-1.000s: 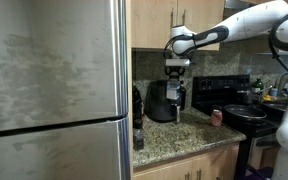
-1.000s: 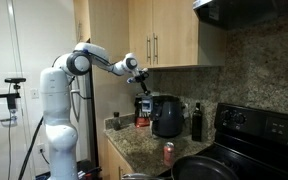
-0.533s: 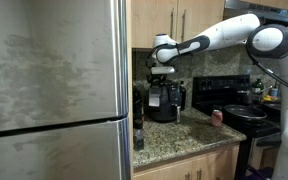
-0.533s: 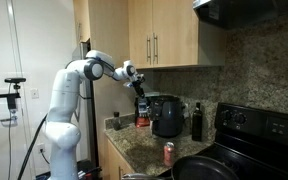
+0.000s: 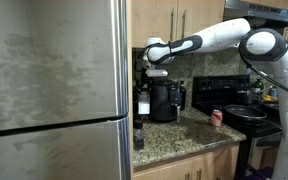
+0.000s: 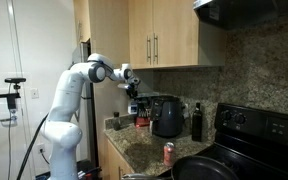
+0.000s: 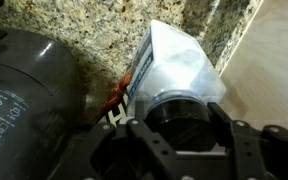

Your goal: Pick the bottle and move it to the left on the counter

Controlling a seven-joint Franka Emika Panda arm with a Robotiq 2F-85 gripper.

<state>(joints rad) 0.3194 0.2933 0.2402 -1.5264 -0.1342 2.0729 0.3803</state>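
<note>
Closely beside the black air fryer, the gripper clasps the bottle above the counter.

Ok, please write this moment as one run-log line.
claw: shut on bottle | bottle: lifted above counter, beside air fryer | set down: not yet

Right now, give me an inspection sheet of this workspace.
Surface: counter, speckled granite, over wooden cabinets.
Job's things: bottle, white, in the hand beside the air fryer; cannot tell if it touches the counter.
Clutter: can near the pan; dark bottle between air fryer and stove.
Hand: hand closed on the bottle's top.
Cables: one dark cable hangs by the arm's base.
Surroundings: fridge, wall cabinets, granite backsplash.
</note>
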